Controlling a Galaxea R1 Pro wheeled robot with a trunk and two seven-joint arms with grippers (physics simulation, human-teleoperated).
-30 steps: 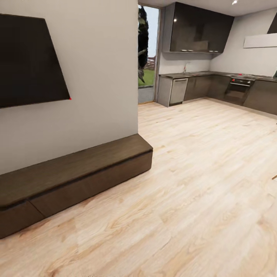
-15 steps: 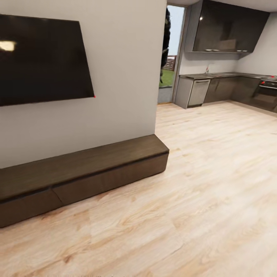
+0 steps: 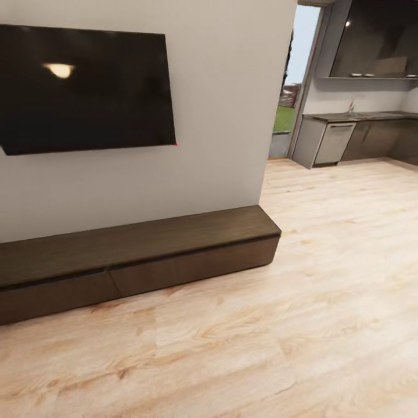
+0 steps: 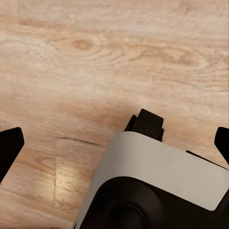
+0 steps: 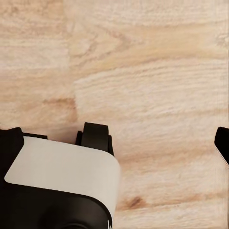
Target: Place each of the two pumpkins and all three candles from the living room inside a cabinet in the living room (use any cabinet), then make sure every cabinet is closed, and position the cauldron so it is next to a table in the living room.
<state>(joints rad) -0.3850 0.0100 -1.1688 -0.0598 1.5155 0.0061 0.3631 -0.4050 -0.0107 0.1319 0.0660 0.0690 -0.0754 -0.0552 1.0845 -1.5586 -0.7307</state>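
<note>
I am facing the low dark cabinet (image 3: 139,255) across the frame's middle, both pincers spread and empty over the floor (image 3: 302,325), and should be scanning slowly for pumpkins.

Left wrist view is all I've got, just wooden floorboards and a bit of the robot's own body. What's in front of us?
Observer: In the head view, the cabinet runs low along the wall ahead, under a wall-mounted television.
Operator: Are any of its drawers open?
Observer: The drawer fronts in view sit flush with each other, so they look closed.
Operator: And off to our right?
Observer: Past the end of that wall the floor leads to a kitchen with grey cupboards.
</note>
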